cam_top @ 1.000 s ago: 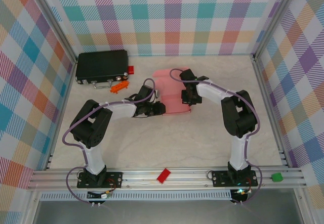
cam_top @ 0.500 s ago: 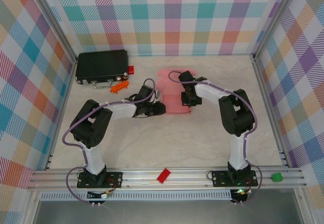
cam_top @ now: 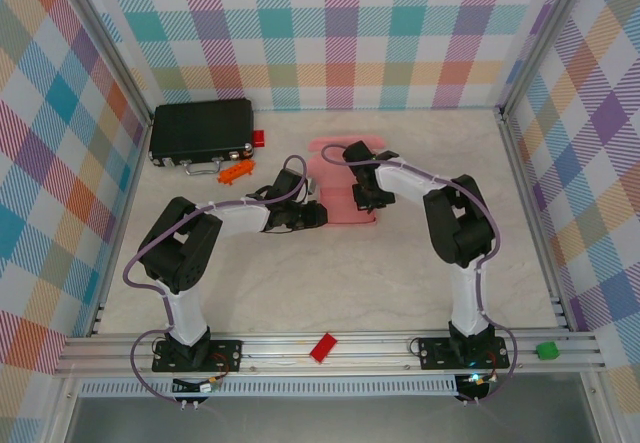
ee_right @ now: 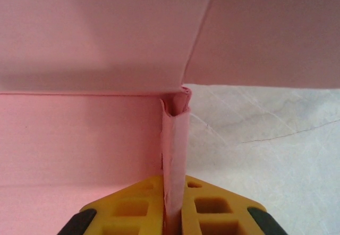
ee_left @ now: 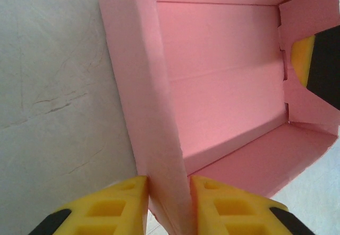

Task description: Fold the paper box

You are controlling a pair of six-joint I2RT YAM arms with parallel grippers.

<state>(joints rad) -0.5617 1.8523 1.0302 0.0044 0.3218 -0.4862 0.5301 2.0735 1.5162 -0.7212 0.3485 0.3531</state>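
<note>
Pale-pink card, paper box [cam_top: 338, 175]: half-formed open tray, flat on worktop [cam_top: 300, 283], spanning the gap between both pincers. Left pincer [ee_left: 169, 192]: nearly closed, clamped across a long side wall, one pad inside, one outside. Right pincer [ee_right: 174, 195]: pinched almost shut on thin end wall, just short of its crumpled corner. Recommended: firm clamps, end wall eased upright into corner, no dragging. Black case [cam_top: 200, 133]: well beyond left pincer.

The table [cam_top: 330, 283] is seen from above, from behind its near edge. The paper box [cam_top: 335, 178], shared by all views, is viewed very closely from both wrists.
</note>
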